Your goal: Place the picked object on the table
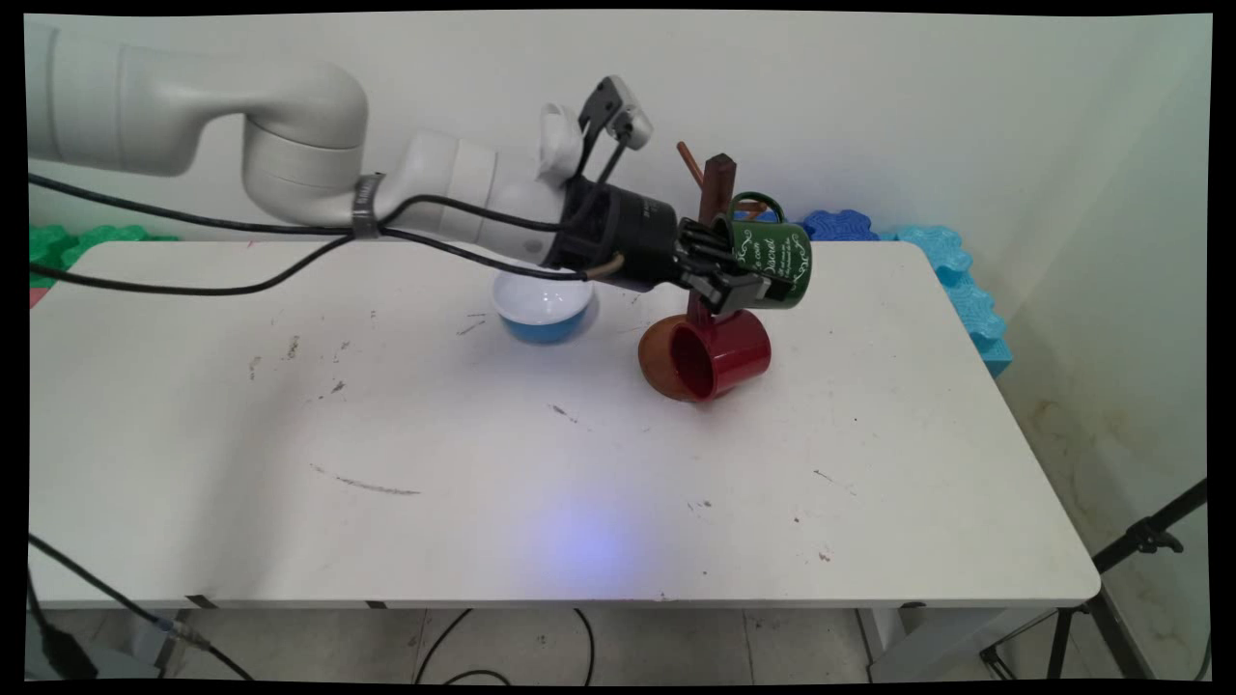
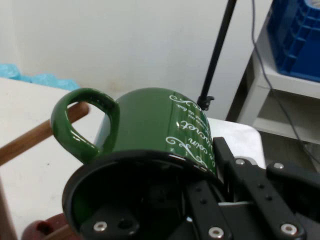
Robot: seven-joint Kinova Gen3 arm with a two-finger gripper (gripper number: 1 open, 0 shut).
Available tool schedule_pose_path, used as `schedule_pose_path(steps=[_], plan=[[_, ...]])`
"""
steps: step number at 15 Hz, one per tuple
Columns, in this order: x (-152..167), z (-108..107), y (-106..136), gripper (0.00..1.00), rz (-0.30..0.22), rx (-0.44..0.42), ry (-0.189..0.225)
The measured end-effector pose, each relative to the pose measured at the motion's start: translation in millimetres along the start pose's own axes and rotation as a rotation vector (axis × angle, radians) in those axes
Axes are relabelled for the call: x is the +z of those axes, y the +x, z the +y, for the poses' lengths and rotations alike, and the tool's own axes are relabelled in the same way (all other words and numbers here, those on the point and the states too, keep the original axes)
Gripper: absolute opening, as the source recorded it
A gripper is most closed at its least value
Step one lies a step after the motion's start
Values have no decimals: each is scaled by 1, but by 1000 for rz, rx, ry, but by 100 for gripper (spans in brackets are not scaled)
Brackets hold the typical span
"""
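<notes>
The green mug (image 2: 165, 130), white script on its side, fills the hand view, its dark mouth turned toward the camera; nothing can be seen inside it. The gripper (image 1: 739, 275) is clamped on the mug's rim, one finger inside and one outside the wall, carrying it on its side above the table (image 1: 386, 502). The mug's handle (image 2: 82, 122) appears in front of a wooden peg (image 2: 40, 135) of the brown mug tree (image 1: 716, 188), not looped over it, so it is off the peg, held by the gripper. At 6 o'clock below it a red mug (image 1: 719, 355) hangs low on the tree, visibly empty. At 9 o'clock stands a blue bowl (image 1: 541, 309), white inside, empty.
</notes>
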Motion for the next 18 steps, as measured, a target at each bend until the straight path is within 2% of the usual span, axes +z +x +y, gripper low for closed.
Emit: schedule_pose_path(steps=[9, 13, 18], plan=[[-36, 31, 16, 0, 17, 23, -52], [-63, 42, 28, 0, -36, 64, -70], [-111, 36, 36, 0, -128, 95, -37]])
